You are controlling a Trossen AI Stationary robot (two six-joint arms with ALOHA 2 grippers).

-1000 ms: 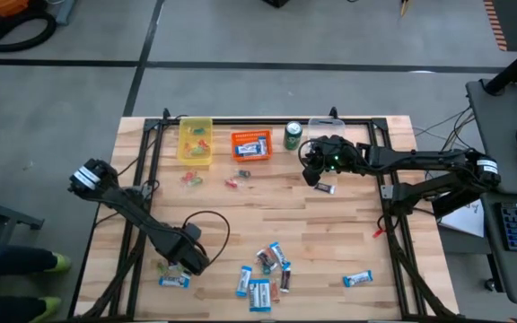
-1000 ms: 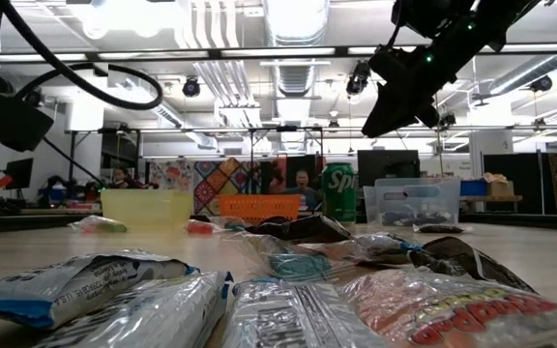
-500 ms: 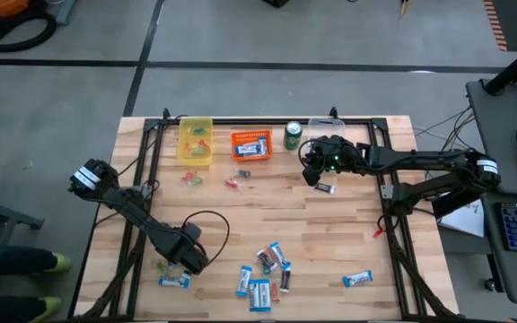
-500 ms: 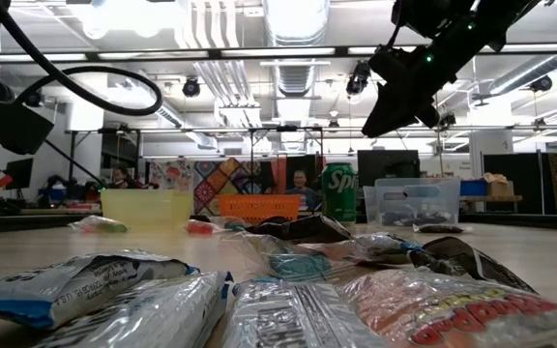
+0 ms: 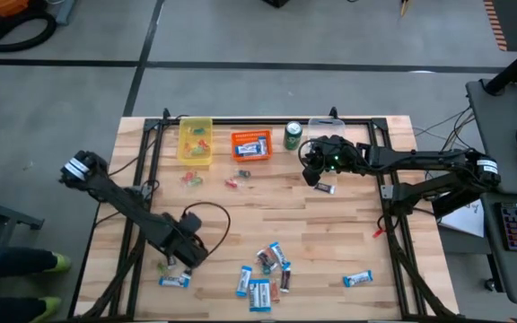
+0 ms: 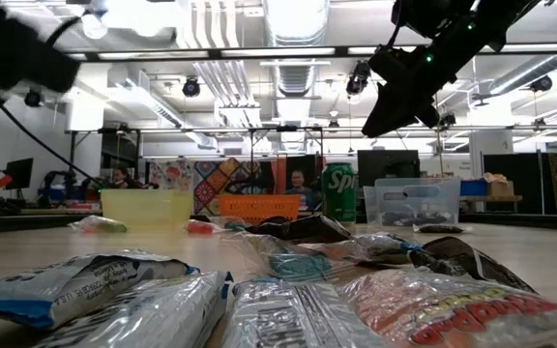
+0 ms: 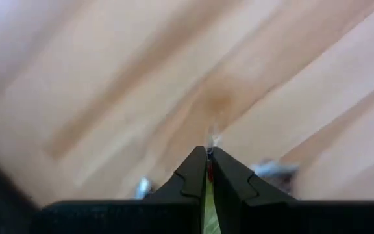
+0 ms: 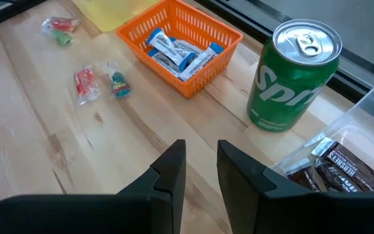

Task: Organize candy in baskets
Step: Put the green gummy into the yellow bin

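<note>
Closing within the last second, the left gripper (image 5: 176,262) now rises above the table, beside a blue-and-white bar (image 5: 174,281). Its wrist view shows jaws pinched on a thin green-yellow wrapper (likely candy). The right gripper (image 8: 200,166), slightly parted and empty, hovers before the clear basket (image 8: 177,45).

3 baskets (image 5: 195,141) stand along the far edge: 1 yellow, 1 orange (image 5: 250,144), 1 clear (image 5: 327,126). 1 green soda can (image 5: 293,135) stands between the last 2. About 7 blue-and-white bars (image 5: 258,294) lie loose near the front.
</note>
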